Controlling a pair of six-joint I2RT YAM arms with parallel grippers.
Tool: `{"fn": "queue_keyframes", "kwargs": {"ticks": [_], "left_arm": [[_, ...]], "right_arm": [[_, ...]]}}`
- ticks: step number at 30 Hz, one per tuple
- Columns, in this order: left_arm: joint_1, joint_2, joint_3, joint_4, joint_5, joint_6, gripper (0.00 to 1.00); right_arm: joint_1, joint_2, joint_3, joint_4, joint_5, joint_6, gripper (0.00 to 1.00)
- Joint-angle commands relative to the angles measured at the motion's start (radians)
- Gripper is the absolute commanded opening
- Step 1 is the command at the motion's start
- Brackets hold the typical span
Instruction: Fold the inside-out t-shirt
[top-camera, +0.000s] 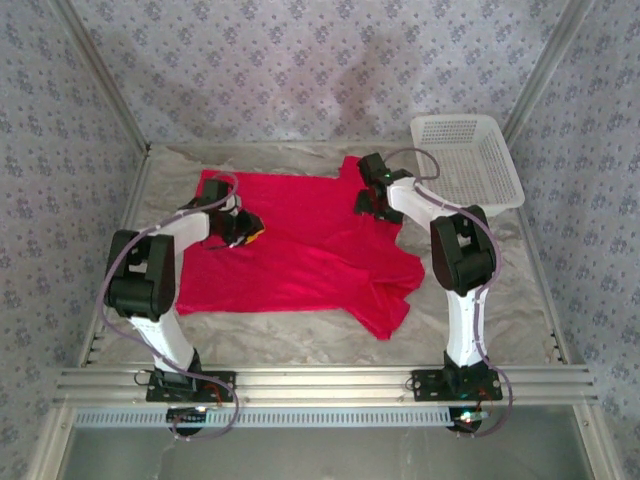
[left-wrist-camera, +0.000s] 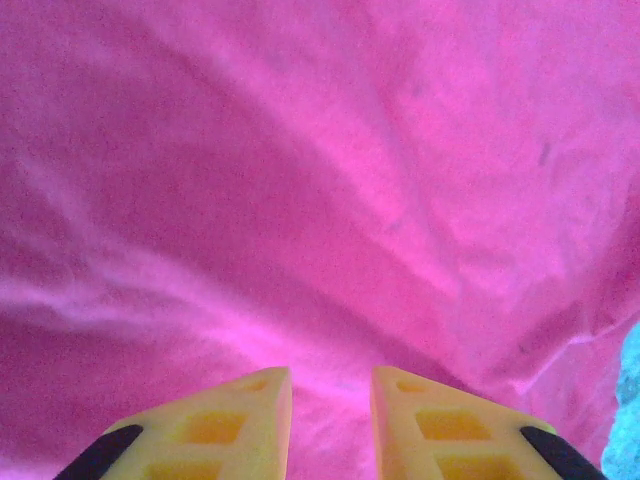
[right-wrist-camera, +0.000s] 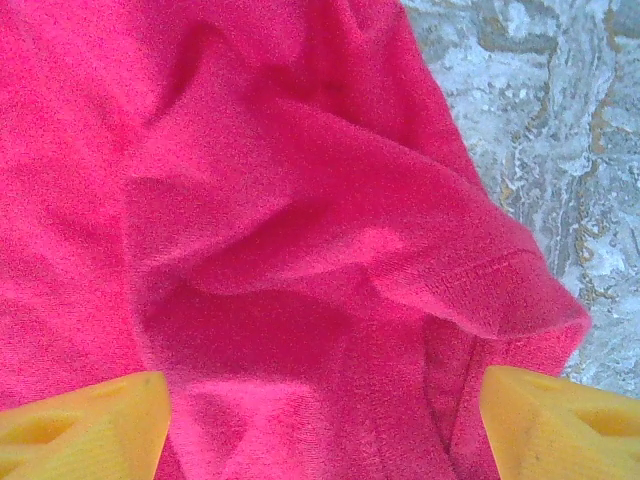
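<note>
Red t-shirt (top-camera: 300, 240) lies on a crinkled grey table cover (top-camera: 280, 332), patterned walls (top-camera: 300, 60) around; left gripper (left-wrist-camera: 330, 385) narrowly parted, right gripper (right-wrist-camera: 325, 400) spread wide

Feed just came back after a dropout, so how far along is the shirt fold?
Done: the shirt lies spread mostly flat on the table. In hand: the right end effector hangs open over a rumpled fold at the shirt's edge; the left end effector sits low on the cloth; whether it grips is unclear. Left: no fold is made yet, and the near right corner is bunched.
</note>
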Motion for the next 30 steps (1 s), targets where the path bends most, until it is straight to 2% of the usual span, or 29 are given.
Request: {"fn": "queue_keyframes", "kwargs": {"ticks": [1,7,13,17,21,23,26,30], "left_arm": [[-0.016,-0.034,-0.038,0.065,0.044,-0.035,0.27],[-0.017,-0.036,-0.099,0.095,0.044,-0.041,0.27],[-0.01,-0.025,-0.147,0.103,0.037,-0.023,0.27],[0.029,-0.016,-0.187,0.074,0.0,0.037,0.27],[0.118,-0.016,-0.236,0.023,-0.039,0.112,0.26],[0.157,-0.025,-0.262,0.016,-0.054,0.122,0.26],[0.17,-0.028,-0.27,0.016,-0.071,0.126,0.26],[0.143,-0.029,-0.238,0.003,-0.055,0.114,0.26]], "right_arm": [[-0.018,0.003,-0.013,-0.016,0.004,-0.001,0.83],[-0.036,0.028,-0.029,0.015,0.006,-0.003,0.84],[-0.077,0.124,0.02,0.104,-0.035,-0.002,0.84],[-0.11,0.238,0.181,-0.004,0.023,-0.002,0.83],[-0.14,0.3,0.331,-0.102,0.138,-0.026,0.83],[-0.152,0.33,0.392,-0.123,0.153,-0.046,0.83],[-0.163,0.38,0.494,-0.168,0.152,-0.07,0.82],[-0.158,0.397,0.58,-0.179,0.147,-0.101,0.82]]}}
